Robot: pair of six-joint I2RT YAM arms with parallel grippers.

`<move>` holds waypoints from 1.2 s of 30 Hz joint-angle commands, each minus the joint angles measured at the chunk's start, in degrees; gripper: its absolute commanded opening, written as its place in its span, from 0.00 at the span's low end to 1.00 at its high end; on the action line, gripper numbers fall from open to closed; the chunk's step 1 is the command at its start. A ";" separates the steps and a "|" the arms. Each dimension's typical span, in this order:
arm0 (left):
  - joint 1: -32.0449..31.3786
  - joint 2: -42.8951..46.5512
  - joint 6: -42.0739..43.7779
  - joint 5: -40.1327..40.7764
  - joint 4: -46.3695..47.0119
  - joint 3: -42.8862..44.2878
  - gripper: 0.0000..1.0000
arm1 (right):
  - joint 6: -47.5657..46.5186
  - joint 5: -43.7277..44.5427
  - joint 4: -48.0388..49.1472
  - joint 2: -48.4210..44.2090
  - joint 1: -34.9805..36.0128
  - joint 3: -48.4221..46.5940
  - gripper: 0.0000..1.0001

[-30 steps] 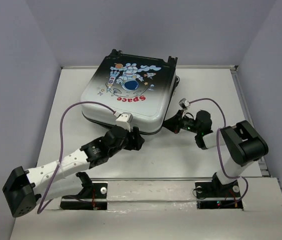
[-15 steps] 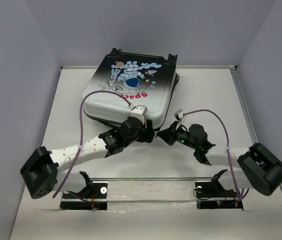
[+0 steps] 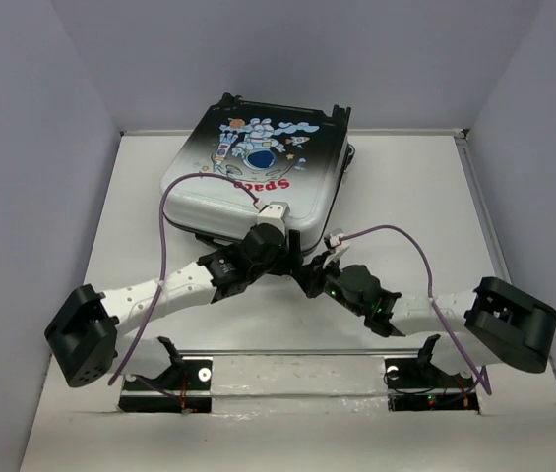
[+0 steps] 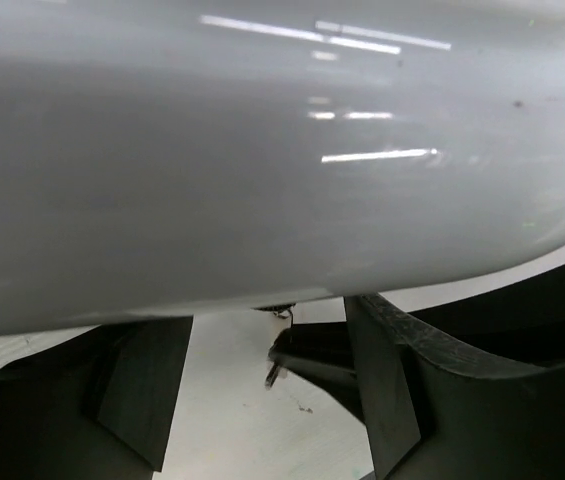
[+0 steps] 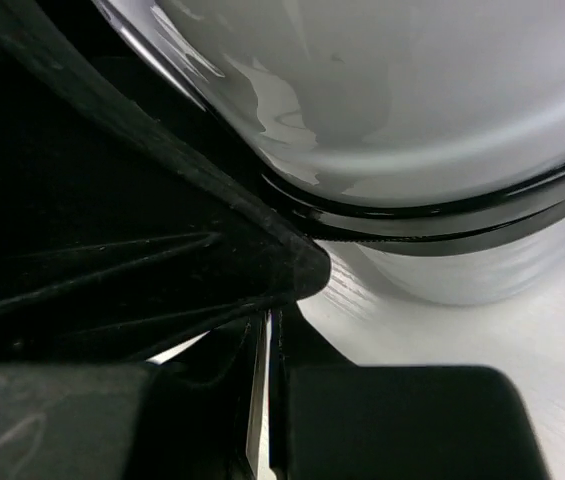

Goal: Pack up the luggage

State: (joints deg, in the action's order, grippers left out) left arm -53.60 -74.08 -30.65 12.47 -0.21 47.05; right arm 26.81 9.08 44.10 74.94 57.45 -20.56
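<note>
The luggage [image 3: 258, 167] lies closed at the back middle of the table, astronaut print and red "Space" facing up. My left gripper [image 3: 294, 257] is open at its near right corner, its fingers [image 4: 147, 390] spread just below the white shell [image 4: 262, 150]. My right gripper [image 3: 309, 273] is right beside it at the same corner, shut, with a small metal zipper pull [image 4: 276, 372] at its tip, below the black zipper seam [image 5: 432, 215]. In the right wrist view the fingertips [image 5: 292, 400] are pressed nearly together, and the left gripper's black finger [image 5: 162, 250] crosses in front.
The two grippers are almost touching at the luggage's corner. Purple cables [image 3: 174, 197] loop over both arms. Grey walls enclose the white table [image 3: 405, 177] on three sides. A raised rail [image 3: 484, 216] runs along the right edge.
My right gripper has slid left along the luggage's edge, from its right side to the near corner. My left arm has swung right and forward to that corner. The luggage has shifted slightly.
</note>
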 commanded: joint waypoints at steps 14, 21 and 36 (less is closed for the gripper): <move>39.06 18.36 6.22 -4.28 -9.37 15.53 0.99 | 10.11 3.22 -4.97 -1.55 6.27 2.10 0.07; 62.13 10.20 2.09 -23.10 -3.40 11.75 0.99 | 8.70 3.75 -11.83 -3.66 6.27 -0.09 0.07; 46.14 5.17 -7.31 -34.44 12.06 -0.37 0.99 | 0.80 5.42 -13.16 14.14 13.11 -22.84 0.07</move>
State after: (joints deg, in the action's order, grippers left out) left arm 1.63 -72.27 -31.99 -10.09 9.65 50.59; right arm 30.74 20.08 30.39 81.84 64.34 -33.54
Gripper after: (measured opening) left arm 0.996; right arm 0.075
